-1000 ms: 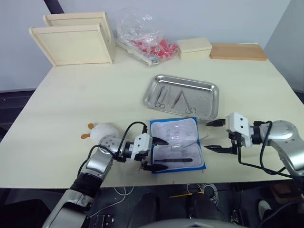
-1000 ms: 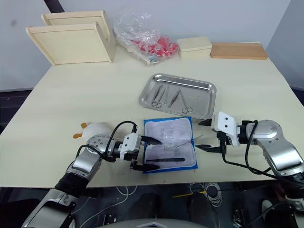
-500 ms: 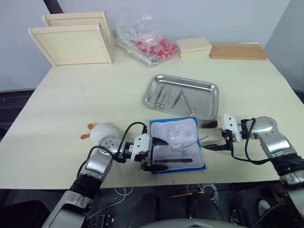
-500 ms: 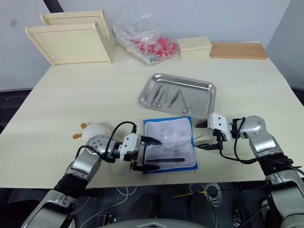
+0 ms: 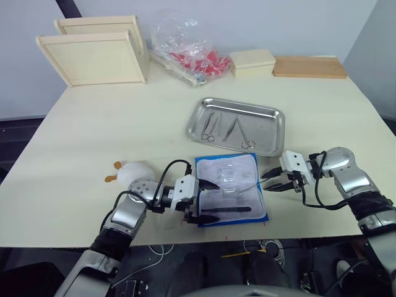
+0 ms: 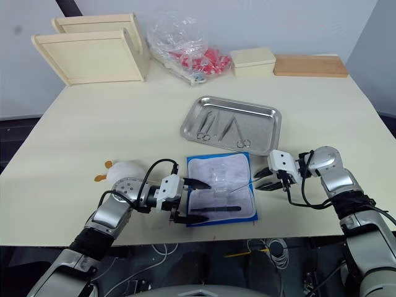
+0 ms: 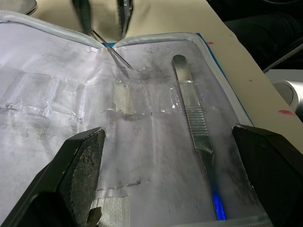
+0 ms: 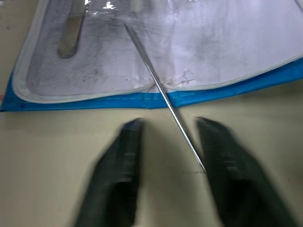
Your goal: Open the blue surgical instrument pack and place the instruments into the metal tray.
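The blue surgical instrument pack (image 5: 230,189) lies unfolded near the table's front edge, whitish pocketed panel up. A dark flat-handled tool (image 7: 191,113) lies in it, and a thin pointed tool (image 8: 161,90) sticks out over its right border. My left gripper (image 5: 213,202) is open at the pack's left edge, its fingers (image 7: 80,161) spread wide over the panel. My right gripper (image 5: 266,181) is at the pack's right edge, its blurred fingers (image 8: 125,156) narrowly apart on either side of the thin tool's outer end. The metal tray (image 5: 278,133) behind the pack holds a few instruments (image 5: 210,125).
Two pale wooden trays (image 5: 99,55) lean at the back left. A clear bag of red items (image 5: 189,49), a pale box (image 5: 252,62) and a wooden board (image 5: 309,66) line the back. A white toy duck (image 5: 133,170) sits left of my left arm.
My right gripper has moved left to the pack's right edge, and its fingers have drawn much closer together around the thin tool's end. The left gripper has stayed still.
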`<state>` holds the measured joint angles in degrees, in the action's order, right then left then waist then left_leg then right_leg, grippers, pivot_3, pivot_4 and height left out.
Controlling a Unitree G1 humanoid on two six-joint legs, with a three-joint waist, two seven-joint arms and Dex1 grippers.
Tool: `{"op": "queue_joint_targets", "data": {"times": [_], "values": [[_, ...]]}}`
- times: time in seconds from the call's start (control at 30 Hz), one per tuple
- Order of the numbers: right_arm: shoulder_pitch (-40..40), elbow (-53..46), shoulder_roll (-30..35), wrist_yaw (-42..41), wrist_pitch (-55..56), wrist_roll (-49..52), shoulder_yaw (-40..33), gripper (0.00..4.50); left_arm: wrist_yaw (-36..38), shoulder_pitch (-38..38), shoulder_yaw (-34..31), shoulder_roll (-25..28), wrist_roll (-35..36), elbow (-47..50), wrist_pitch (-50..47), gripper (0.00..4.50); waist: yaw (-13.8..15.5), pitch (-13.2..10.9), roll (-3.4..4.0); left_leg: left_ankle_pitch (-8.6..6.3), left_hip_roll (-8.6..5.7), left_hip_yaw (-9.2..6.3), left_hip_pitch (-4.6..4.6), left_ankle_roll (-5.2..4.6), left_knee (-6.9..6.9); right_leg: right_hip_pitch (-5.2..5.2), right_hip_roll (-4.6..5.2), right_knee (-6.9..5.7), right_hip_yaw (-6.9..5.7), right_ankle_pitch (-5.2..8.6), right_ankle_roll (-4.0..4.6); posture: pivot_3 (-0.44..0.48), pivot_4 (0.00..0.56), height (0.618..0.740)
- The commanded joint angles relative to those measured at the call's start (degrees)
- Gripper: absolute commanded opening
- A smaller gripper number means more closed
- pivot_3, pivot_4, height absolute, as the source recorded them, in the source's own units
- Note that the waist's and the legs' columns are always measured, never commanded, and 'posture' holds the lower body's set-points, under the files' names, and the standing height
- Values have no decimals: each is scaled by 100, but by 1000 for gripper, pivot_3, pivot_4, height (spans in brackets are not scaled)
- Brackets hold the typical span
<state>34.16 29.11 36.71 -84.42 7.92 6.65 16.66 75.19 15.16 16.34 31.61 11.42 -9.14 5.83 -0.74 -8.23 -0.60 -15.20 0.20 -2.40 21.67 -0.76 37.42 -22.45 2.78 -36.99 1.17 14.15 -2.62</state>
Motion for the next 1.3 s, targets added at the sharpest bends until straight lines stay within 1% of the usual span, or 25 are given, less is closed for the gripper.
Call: {"op": "queue_joint_targets", "data": {"times": [0.03,0.2,0.33,0.47,0.77,0.97,1.03,1.1,1.23,1.3], "values": [[-142,53,67,38,-10,-134,-17,37,69,-216,261,58,-211,-145,-157,4500,-2,0,-1,0,0,4,-2,-1,0,0,0,0,4,0,-1,0,150,740],[-230,11,101,79,-11,-73,-119,37,77,-186,285,51,-220,-167,-157,4500,0,1,-2,-12,0,31,-5,-21,8,0,5,4,27,-9,-15,0,150,740],[-323,-318,78,44,-151,194,-325,37,77,-172,300,45,-221,-177,-158,4500,15,1,-2,-16,-1,39,-3,-27,12,0,10,10,34,-14,-24,0,150,740],[-380,-596,161,67,-137,234,-414,37,76,-169,313,42,-218,-183,-158,4500,16,0,-1,-20,-2,39,0,-34,11,-2,13,14,34,-14,-24,0,150,740],[-515,-1742,482,105,-535,549,-699,37,65,-176,341,0,-219,-212,-137,4500,35,-1,2,-24,-9,41,6,-41,12,-4,24,19,32,-14,-27,0,150,740],[-464,-2546,764,221,-857,716,-896,37,50,-194,349,-28,-228,-234,-110,4500,58,-2,3,-24,-9,40,6,-41,13,-4,24,18,29,-14,-27,0,150,740],[-344,-2866,648,702,-1467,953,-1133,37,49,-197,353,-39,-229,-244,-102,4500,65,-2,3,-24,-9,39,6,-41,13,-4,24,18,28,-14,-28,0,150,740],[-268,-3081,551,1121,-1854,1039,-1292,37,47,-189,353,-50,-230,-263,-97,4500,70,-2,3,-24,-9,39,7,-41,13,-5,24,18,29,-14,-27,0,150,740],[-195,-3345,347,2019,-2723,1031,-1444,37,40,-179,368,-78,-243,-297,-76,4500,128,-1,1,-25,-9,37,8,-41,13,-5,24,19,26,-14,-27,0,150,740],[-68,-3415,166,2540,-3379,1014,-1451,37,35,-171,385,-103,-250,-319,-62,4500,154,-1,1,-25,-9,38,10,-41,13,-7,24,20,26,-13,-27,0,150,740]]}}
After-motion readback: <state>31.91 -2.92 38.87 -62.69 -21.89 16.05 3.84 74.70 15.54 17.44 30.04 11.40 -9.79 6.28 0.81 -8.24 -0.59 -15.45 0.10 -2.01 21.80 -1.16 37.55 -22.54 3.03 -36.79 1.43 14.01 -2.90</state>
